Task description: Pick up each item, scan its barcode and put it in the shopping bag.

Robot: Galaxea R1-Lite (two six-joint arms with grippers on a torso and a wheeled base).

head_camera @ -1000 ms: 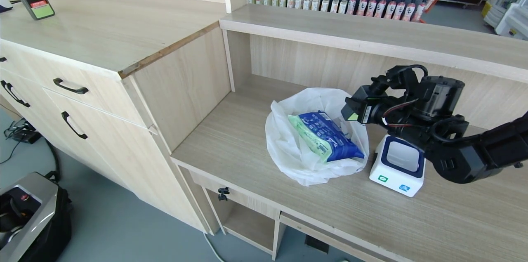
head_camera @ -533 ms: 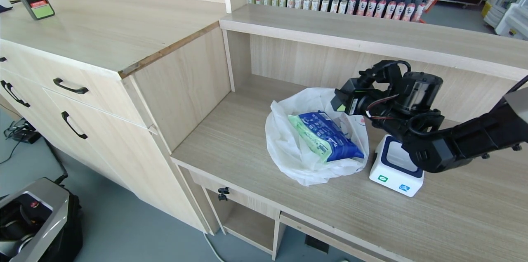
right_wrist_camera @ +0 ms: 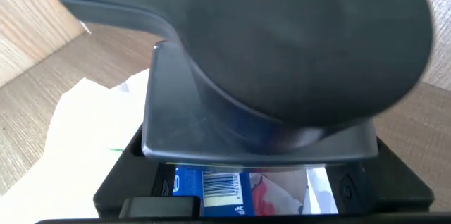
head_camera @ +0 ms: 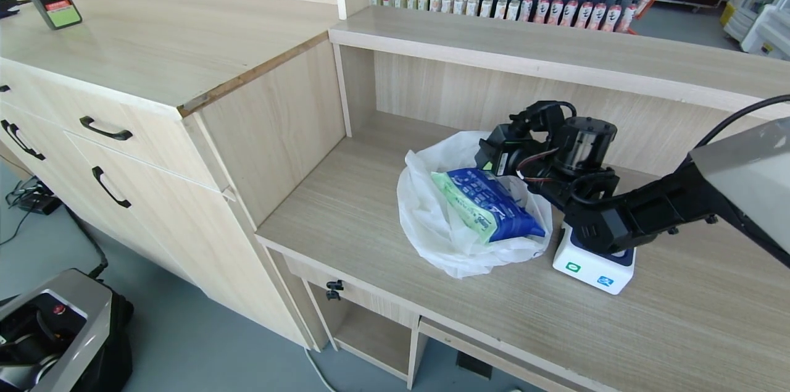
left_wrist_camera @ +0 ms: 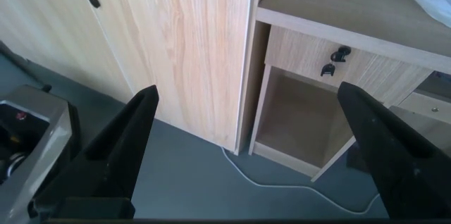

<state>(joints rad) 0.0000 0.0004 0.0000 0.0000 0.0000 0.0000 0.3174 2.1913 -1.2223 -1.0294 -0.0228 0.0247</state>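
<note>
The white shopping bag (head_camera: pixel 432 219) lies open on the low counter with a blue and green packet (head_camera: pixel 494 204) inside it. My right gripper (head_camera: pixel 495 157) hangs over the bag's far right rim, shut on a dark container (right_wrist_camera: pixel 282 62). In the right wrist view a blue label with a barcode (right_wrist_camera: pixel 222 185) shows under it. The white and blue scanner box (head_camera: pixel 592 268) stands just right of the bag, partly behind my right arm. My left gripper (left_wrist_camera: pixel 246 94) is open and holds nothing, low down over the floor in front of the counter's open shelf (left_wrist_camera: pixel 296 125).
A raised ledge (head_camera: pixel 555 46) and a back panel close in the low counter (head_camera: pixel 358 219) behind the bag. A taller cabinet with drawer handles (head_camera: pixel 105 129) stands to the left, with a green-labelled bottle (head_camera: pixel 52 0) on top. Bare counter lies in front of the bag and scanner.
My right arm has carried the dark container leftward, from the bag's right rim to over its far rim. The bag, packet and scanner have stayed put.
</note>
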